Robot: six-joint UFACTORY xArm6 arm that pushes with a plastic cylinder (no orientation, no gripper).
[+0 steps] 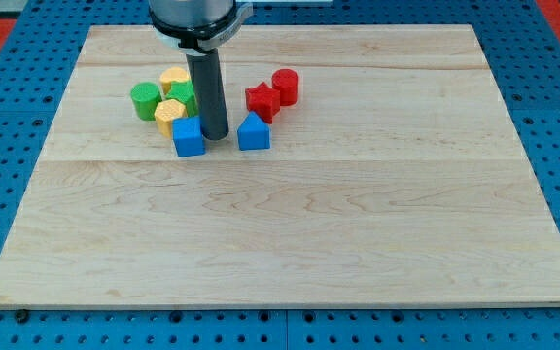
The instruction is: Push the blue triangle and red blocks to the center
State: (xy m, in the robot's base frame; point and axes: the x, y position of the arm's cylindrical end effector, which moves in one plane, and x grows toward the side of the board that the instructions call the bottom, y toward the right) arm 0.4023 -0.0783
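The blue triangle (253, 132) lies on the wooden board (280, 224), above its middle. A red star-shaped block (262, 100) sits just above and right of it, and a red cylinder (285, 86) is up and right of the star. A blue cube (189, 137) lies left of the triangle. My tip (214, 135) stands on the board between the blue cube and the blue triangle, close against the cube's right side.
A cluster of two green blocks (145, 100) (184, 94) and two yellow blocks (174, 78) (169, 114) sits at the upper left, touching the blue cube. A blue pegboard (8, 126) surrounds the board.
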